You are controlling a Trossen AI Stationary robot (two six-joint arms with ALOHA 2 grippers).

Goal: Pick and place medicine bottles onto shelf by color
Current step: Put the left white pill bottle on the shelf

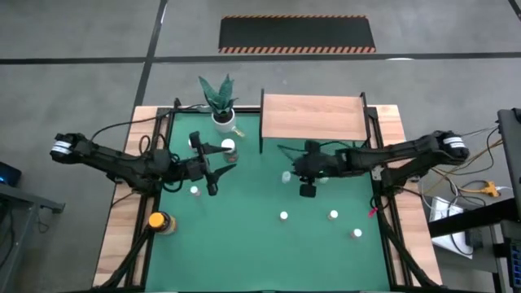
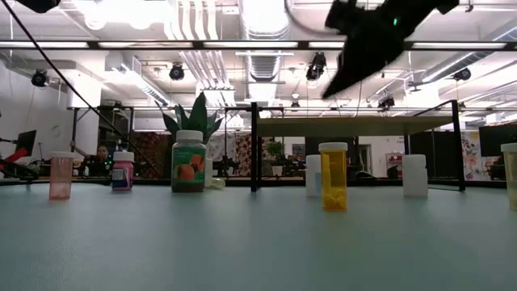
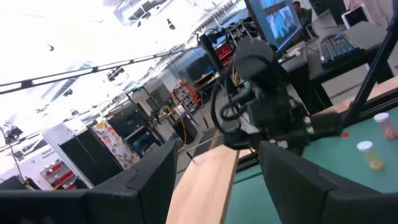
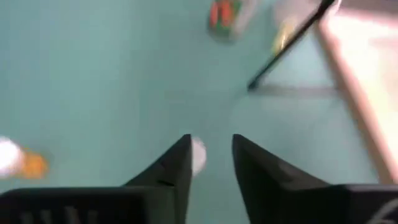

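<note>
Several small medicine bottles stand apart on the green mat [image 1: 260, 244]: white-capped ones [image 1: 283, 216] [image 1: 334, 215] [image 1: 356, 233] [image 1: 195, 190], a wider one [image 1: 228, 146] near the plant, and an amber one with a yellow cap [image 1: 159, 221] at the near left. The wooden shelf [image 1: 313, 116] stands on thin black legs at the far edge. My left gripper [image 3: 214, 186] hovers open over the mat's left half [image 1: 213, 185], holding nothing. My right gripper [image 4: 211, 146] hovers open left of the mat's right edge [image 1: 308, 192], tipped downward, with a white-capped bottle [image 4: 198, 154] on the mat beyond its fingertips.
A white pot with a green plant [image 1: 220, 102] stands at the far left beside the shelf. Black frame rails [image 1: 383, 187] run along the mat's sides. The low view shows bottles in a row: pink [image 2: 60, 174], green-labelled [image 2: 187, 162], yellow-orange [image 2: 333, 176], white [image 2: 414, 175].
</note>
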